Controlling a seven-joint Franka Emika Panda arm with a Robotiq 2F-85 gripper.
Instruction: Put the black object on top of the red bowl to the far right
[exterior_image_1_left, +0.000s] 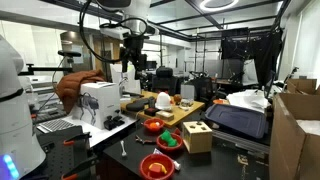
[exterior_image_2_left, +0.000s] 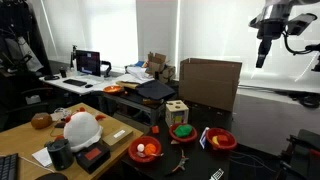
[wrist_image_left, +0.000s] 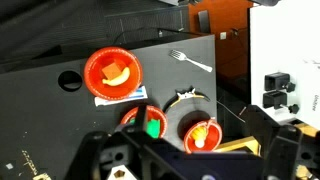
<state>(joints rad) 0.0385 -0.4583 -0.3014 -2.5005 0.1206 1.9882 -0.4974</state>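
The blurred pincer (wrist_image_left: 190, 160) is cropped at bottom.

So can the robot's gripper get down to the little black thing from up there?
Probably yes. The gripper hangs open high up, and the black object sits in the open on the table beside a red bowl, with nothing over it.

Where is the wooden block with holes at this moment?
In an exterior view the wooden block stands on the black table, just behind the red bowl with green contents and in front of the big cardboard box.
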